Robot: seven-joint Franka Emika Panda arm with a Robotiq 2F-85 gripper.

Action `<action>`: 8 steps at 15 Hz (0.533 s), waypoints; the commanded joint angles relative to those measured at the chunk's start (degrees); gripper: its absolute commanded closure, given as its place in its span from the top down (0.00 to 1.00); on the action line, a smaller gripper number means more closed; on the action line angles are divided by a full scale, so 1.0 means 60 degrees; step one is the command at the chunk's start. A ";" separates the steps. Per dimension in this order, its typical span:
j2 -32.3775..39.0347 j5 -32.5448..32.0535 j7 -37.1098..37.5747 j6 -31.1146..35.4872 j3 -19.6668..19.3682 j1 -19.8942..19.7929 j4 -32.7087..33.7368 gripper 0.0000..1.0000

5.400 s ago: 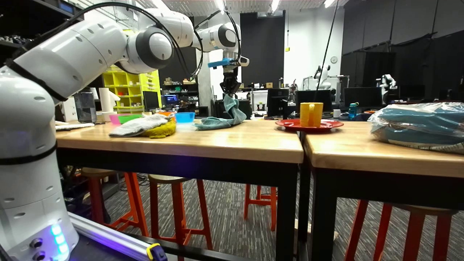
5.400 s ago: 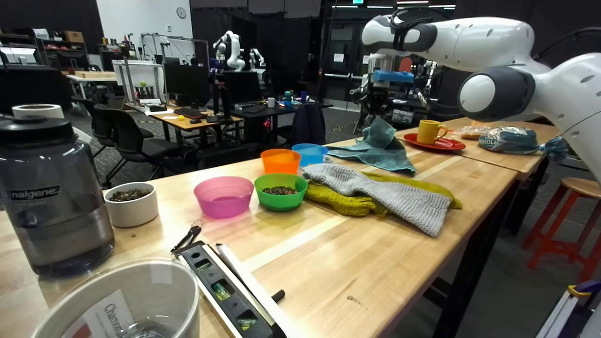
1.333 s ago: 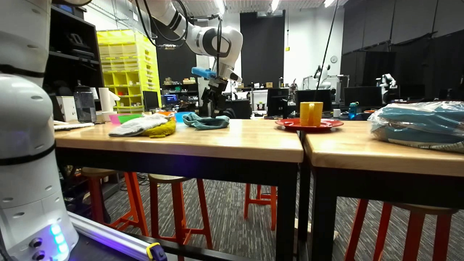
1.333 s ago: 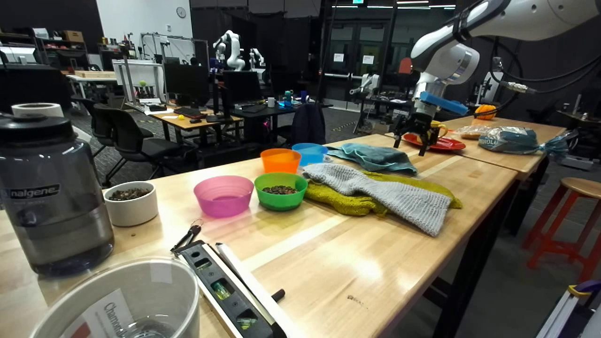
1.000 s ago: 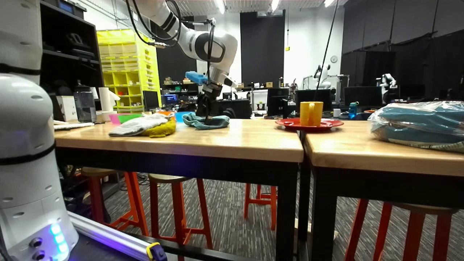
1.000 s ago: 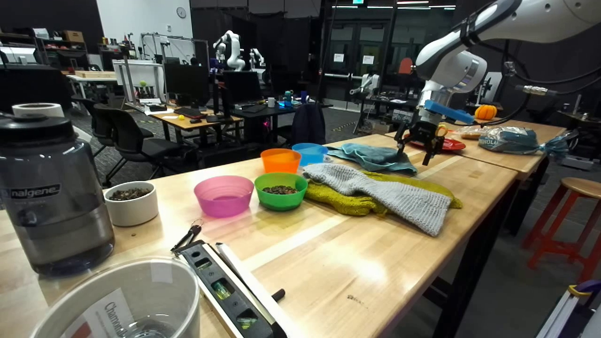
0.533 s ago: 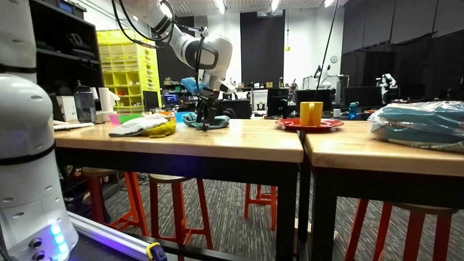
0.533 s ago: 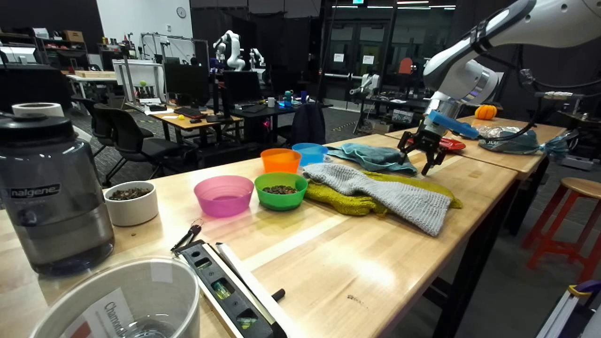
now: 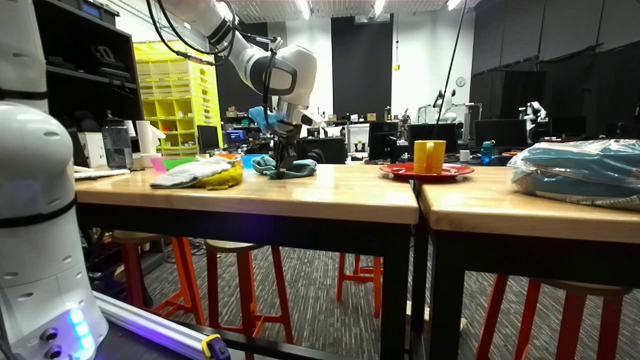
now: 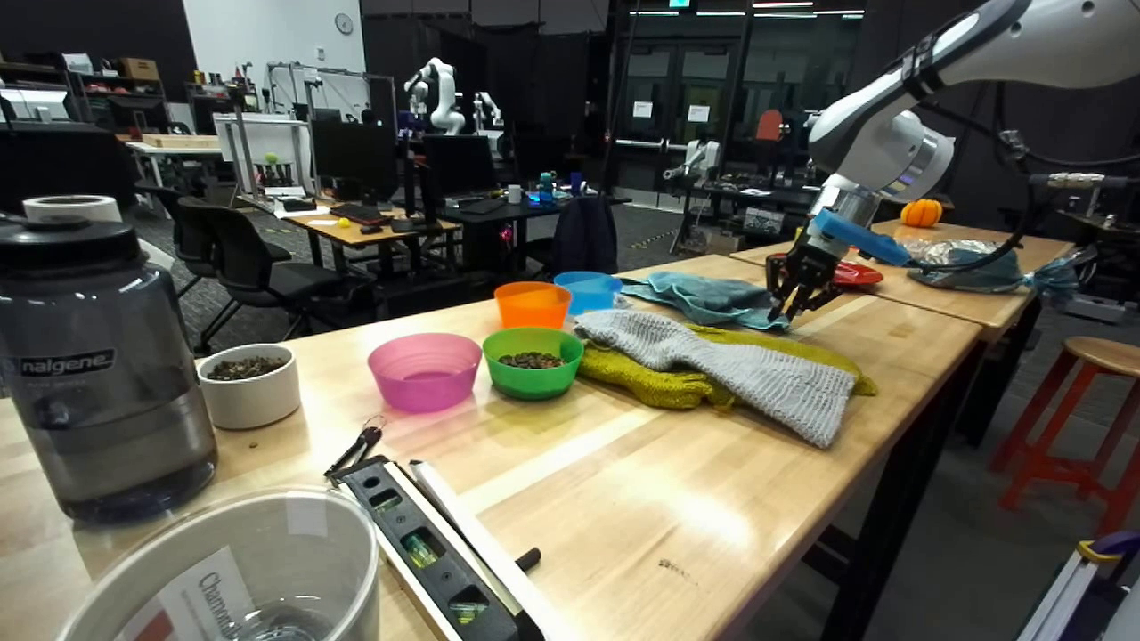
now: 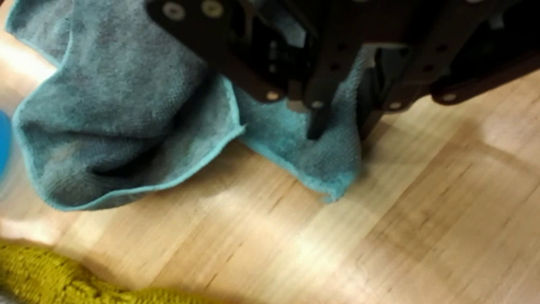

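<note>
A teal cloth (image 11: 126, 97) lies crumpled on the wooden table, also in both exterior views (image 9: 304, 168) (image 10: 699, 296). My gripper (image 11: 337, 136) is low at the cloth's near corner, tilted, in both exterior views (image 9: 281, 175) (image 10: 784, 317). Its fingers stand partly closed, a small distance apart. One fingertip (image 11: 317, 126) lies over the cloth, the other is at its right edge. A raised fold of cloth stands between them. The wrist view is blurred, and whether both fingers press on the fold cannot be told.
A grey knit cloth (image 10: 712, 352) on a mustard one (image 10: 646, 381) lies close by. Blue (image 10: 590, 289), orange (image 10: 533, 307), green (image 10: 534, 390) and pink (image 10: 425, 378) bowls stand farther along. A red plate (image 9: 397, 173) with a yellow mug (image 9: 429, 156) sits across the table gap.
The arm has lowered to the cloth's corner and tilted, and the fingers have drawn closer together. Earlier it held the cloth raised; the cloth then dropped onto the table.
</note>
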 commanded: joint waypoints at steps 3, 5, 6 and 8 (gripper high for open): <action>-0.0638 -0.0180 0.0450 0.0028 -0.0088 0.0138 -0.0196 0.00; -0.0811 -0.0355 0.0489 -0.0119 -0.0150 0.0083 -0.0154 0.00; -0.0879 -0.0370 0.0483 -0.0183 -0.0189 0.0060 -0.0141 0.00; -0.0987 -0.0450 0.0424 -0.0377 -0.0335 -0.0017 -0.0086 0.00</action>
